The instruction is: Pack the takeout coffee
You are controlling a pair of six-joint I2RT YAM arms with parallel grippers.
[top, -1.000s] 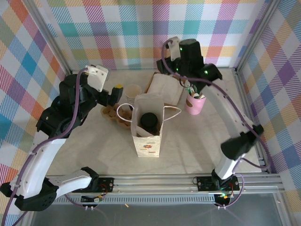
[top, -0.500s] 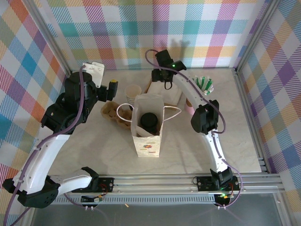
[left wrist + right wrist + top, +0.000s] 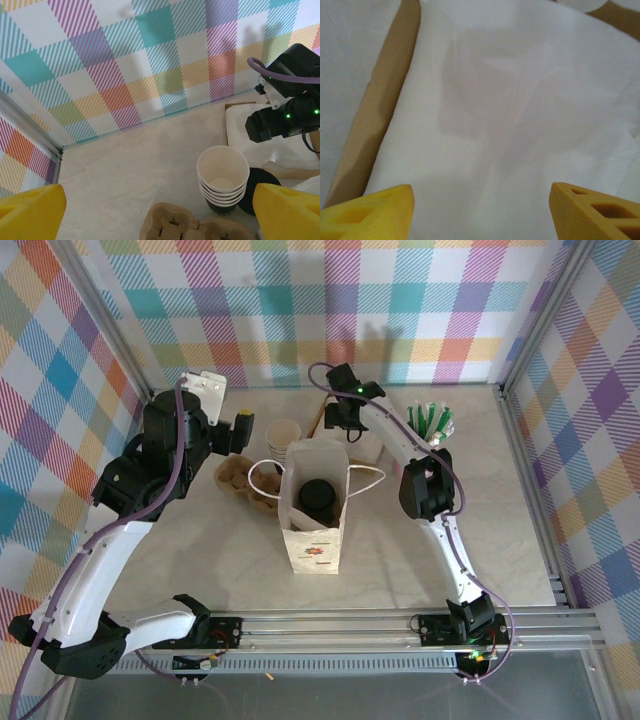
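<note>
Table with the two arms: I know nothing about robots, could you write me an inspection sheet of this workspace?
Surface: pale table, no spills seen.
Job's things: takeout coffee, black-lidded, stands inside the upright white paper bag.
Clutter: stack of lidless cups, cardboard cup carrier, green-and-white sticks, flat white paper on a brown tray.
Pincers: left pincer open, empty, beside the cup stack; right pincer open, empty, over the white paper.
Cables: purple cables along both arms, no snag seen.
Surroundings: plaid walls, metal frame posts.
</note>
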